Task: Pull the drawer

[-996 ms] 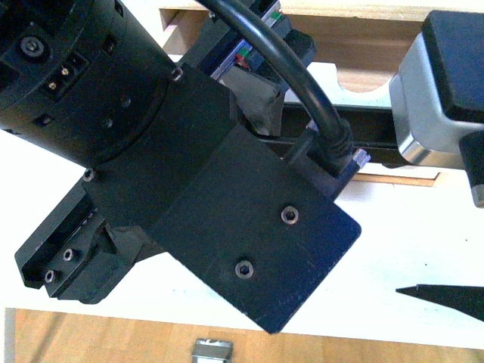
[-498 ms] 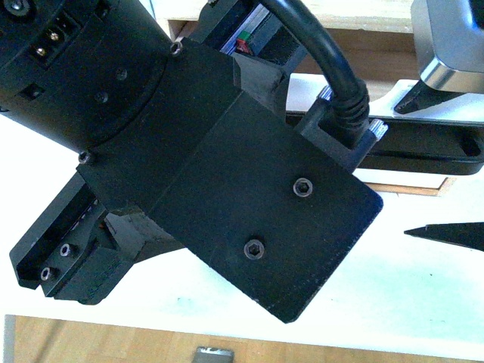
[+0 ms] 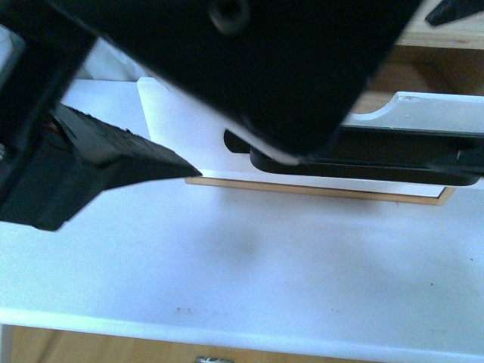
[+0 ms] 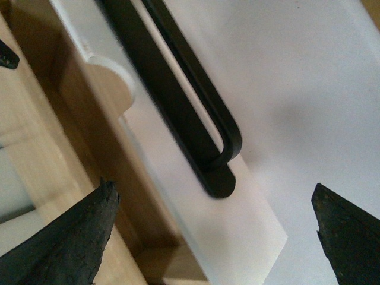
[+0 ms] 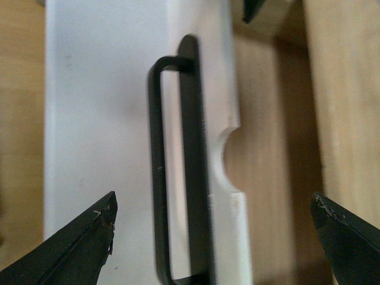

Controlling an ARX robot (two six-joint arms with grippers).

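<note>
The left arm's black housing (image 3: 249, 60) is the largest item in the front view, filling the upper part and hiding much of the cabinet behind it. Below it lies a plain white tabletop (image 3: 242, 265), broad and flat, with a strip of wooden floor (image 3: 76, 348) under its near edge. The drawer (image 3: 181, 113) sits in the cabinet on that tabletop, right of centre in the front view. Its white front is turned towards the robot, and light wood shows behind its upper edge in both wrist views. A long black bar handle (image 5: 193, 166) runs along the front, standing off it on bent ends. The half-round notch (image 5: 228, 160) is cut into the upper edge beside the handle's middle. The left gripper (image 4: 214, 189) is spread wide, with one rounded end of the handle between its dark fingertips (image 4: 77, 237) and neither tip touching it. The right gripper (image 5: 214, 202) is likewise spread wide, straddling the handle's mid-length and the notch without contact. Whether either pincer is level with the bar or above it cannot be told.
</note>
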